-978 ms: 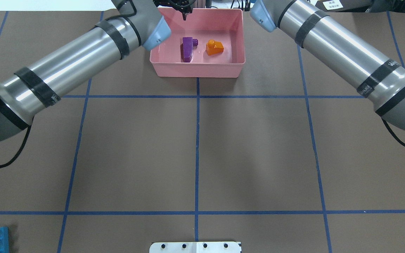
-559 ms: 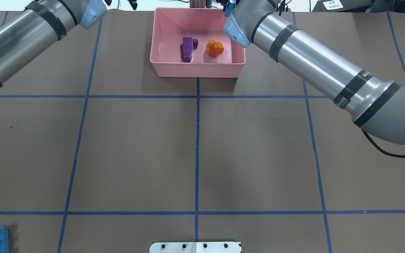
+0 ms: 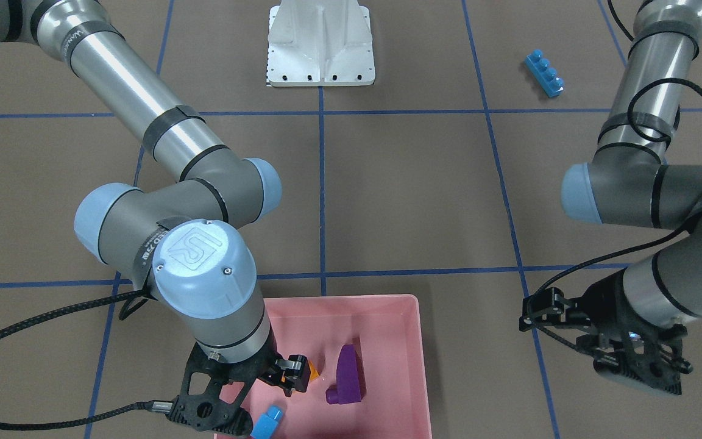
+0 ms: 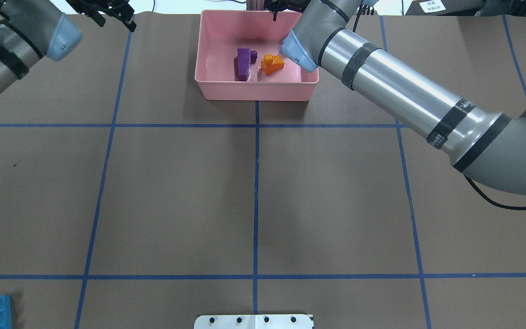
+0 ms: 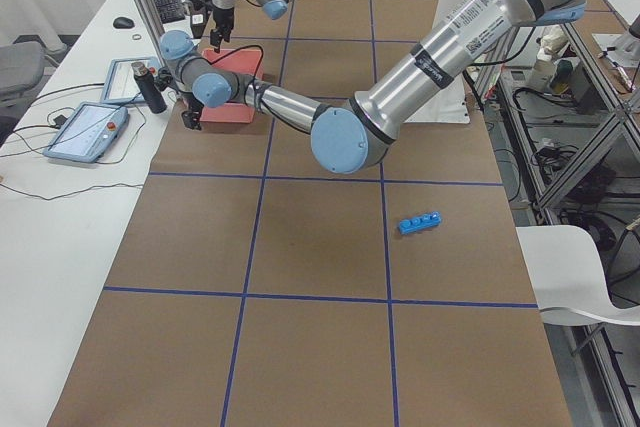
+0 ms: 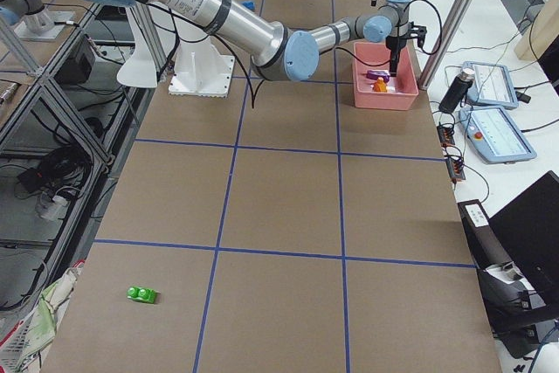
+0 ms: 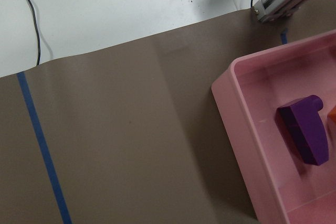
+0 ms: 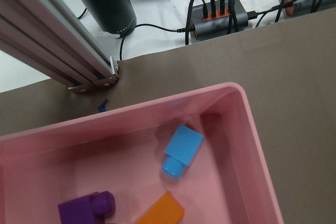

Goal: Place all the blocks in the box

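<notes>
The long blue four-stud plastic brick [image 3: 545, 74] is judged light, rigid, slick — best pinched mid-length across its flat sides. Jaws of the left gripper [image 4: 113, 18] and right gripper [image 3: 264, 403] are seen spread, empty.

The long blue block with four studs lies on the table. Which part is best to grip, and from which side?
Grip the long blue block at its middle, across the narrow width, clamping its two long flat sides. Come from above: it lies flat on the table, studs up, nothing beside it. It sits diagonal to the tape lines, so probably turn the wrist to match.
</notes>
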{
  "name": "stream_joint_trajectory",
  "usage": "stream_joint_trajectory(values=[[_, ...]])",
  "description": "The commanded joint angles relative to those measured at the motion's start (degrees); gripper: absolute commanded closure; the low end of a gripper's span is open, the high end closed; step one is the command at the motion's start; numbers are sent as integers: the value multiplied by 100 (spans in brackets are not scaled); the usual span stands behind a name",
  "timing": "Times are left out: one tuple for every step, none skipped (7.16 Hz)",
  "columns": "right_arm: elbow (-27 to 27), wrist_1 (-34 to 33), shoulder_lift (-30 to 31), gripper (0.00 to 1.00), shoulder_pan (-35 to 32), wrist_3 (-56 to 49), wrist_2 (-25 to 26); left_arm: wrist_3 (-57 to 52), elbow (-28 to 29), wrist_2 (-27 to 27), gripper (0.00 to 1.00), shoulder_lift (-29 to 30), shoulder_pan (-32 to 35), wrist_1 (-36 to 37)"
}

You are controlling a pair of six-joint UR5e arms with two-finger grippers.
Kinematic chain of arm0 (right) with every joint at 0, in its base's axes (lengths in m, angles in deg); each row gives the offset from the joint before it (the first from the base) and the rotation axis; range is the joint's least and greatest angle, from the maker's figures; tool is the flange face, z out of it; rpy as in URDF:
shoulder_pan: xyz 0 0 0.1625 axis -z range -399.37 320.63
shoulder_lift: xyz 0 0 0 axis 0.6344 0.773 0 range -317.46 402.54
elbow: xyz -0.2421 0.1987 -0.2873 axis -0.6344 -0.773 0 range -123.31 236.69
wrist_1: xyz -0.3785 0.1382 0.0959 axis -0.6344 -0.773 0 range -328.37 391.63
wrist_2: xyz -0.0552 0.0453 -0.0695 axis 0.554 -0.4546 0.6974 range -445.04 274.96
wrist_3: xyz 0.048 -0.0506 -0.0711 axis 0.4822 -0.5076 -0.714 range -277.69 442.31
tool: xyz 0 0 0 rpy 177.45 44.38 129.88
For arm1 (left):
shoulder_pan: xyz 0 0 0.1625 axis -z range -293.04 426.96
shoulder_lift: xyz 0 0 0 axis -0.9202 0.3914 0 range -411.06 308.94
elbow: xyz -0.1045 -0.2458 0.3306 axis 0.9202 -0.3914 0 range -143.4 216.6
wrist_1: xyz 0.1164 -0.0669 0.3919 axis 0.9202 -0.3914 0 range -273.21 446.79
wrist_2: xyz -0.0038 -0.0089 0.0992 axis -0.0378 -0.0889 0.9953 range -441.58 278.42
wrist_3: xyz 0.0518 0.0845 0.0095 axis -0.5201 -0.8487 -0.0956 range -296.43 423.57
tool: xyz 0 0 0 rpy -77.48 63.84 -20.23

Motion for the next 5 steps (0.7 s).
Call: stream_joint_trajectory(values=[[16,-77,69,0,-476,-606,-569,47,-1265,53,0,-1105,-32,37],[173,-521,87,0,-661,-1017,-711,448,-1836,62,0,-1616,-15,29],[792,-1213,340,0,-750,-1448,-739,930,-2868,340,0,-2665,-67,3],[1347,-1594,630,0,-864,-1670,-861,1475,-3775,587,0,-3537,-198,20],[1822,-1719,946,0,-978,-1689,-1019,2037,-4532,920,0,-4346,-739,20]])
